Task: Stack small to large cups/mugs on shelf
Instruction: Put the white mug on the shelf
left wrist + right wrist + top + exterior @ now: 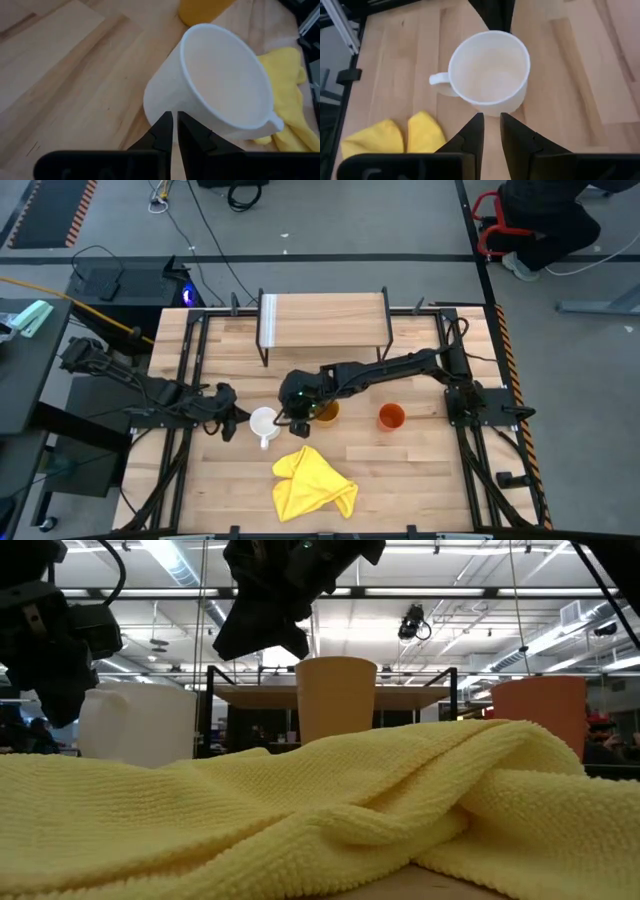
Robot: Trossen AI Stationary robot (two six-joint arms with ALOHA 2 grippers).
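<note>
In the high view the white mug (pixel 263 423) is standing upright on the desk (pixel 420 470), a bit left of centre, w/ its handle pointing toward the bottom of the frame. The left claw (pixel 236 423) is sitting just beside the mug on its left side. In the left wrist view its fingers (pixel 162 131) are nearly together w/ only a thin slit between, and they are pointing at the mug's outer wall, not gripping it. The right claw (pixel 297 425) is hovering just right of the mug, above the yellow-orange cup (pixel 326 411); its fingers (pixel 472 132) are showing a narrow gap and are holding nothing. The red-orange cup (pixel 391 416) is standing further right, apart from the others. The shelf (pixel 323 320) is at upper centre, w/ nothing on it. The yellow cloth (pixel 312 483) is lying below the mug, near but not touching.

I am judging that no cup is stacked yet. Risks from here: both claws are crowding the same mug, so they could be bumping each other or pushing the mug over. The left claw is standing still nearly shut, so it may end up only shoving the mug toward the cloth. The right arm is also hanging close over the yellow-orange cup and could be knocking it.
</note>
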